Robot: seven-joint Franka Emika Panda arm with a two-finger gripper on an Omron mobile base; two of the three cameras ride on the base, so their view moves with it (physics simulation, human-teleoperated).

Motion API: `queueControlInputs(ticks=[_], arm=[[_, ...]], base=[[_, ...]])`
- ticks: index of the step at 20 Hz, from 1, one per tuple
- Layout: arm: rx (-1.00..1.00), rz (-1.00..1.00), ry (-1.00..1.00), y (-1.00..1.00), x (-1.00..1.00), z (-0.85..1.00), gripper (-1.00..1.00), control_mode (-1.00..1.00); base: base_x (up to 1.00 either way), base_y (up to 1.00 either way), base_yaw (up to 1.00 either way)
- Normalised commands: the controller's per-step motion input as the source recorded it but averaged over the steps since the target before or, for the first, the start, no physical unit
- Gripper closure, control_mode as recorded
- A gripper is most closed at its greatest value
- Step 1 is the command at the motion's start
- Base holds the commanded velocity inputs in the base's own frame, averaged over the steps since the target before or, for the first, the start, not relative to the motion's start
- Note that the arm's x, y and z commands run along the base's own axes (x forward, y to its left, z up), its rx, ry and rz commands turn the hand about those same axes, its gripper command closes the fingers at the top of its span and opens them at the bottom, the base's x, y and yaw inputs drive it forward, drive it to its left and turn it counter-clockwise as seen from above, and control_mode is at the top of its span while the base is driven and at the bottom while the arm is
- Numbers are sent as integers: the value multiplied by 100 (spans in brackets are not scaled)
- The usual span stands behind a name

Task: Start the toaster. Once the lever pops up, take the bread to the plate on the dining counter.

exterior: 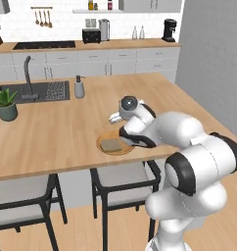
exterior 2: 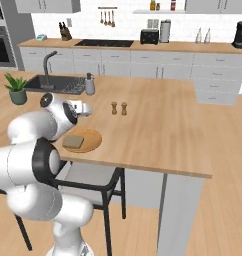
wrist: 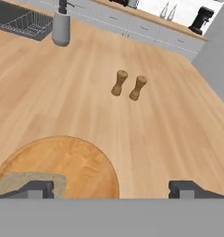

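Bread [exterior: 111,145]: thin tan slice lying flat on the round plate [exterior 2: 95,141] near the front edge of the dining counter [exterior: 57,127]; likely light, stiff, crumbly, best pinched across opposite edges; gripper [wrist: 111,190] well above it, jaws spread wide, holding nothing; beyond, two wooden shakers [wrist: 129,85], soap dispenser [wrist: 61,26]

Count: one plate [exterior 2: 89,140], one bread [exterior 2: 73,142], two shakers [wrist: 129,85], one soap bottle [exterior: 79,87], one plant [exterior: 5,102], one toaster [exterior: 91,35], one coffee machine [exterior: 169,30], two chairs [exterior: 124,182].

The dining counter [exterior 2: 158,135] carries the plate [exterior 2: 90,142], shakers [exterior 2: 118,108], plant [exterior 2: 16,89].
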Motion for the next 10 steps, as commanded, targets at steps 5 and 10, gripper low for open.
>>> queueControlInputs(ticks=[5, 10], arm=[[11, -8, 0, -30, -8, 78, -100, -100], [21, -4, 0, -52, -67, 53, -100, -100]], base=[[0, 0, 0], [0, 0, 0]])
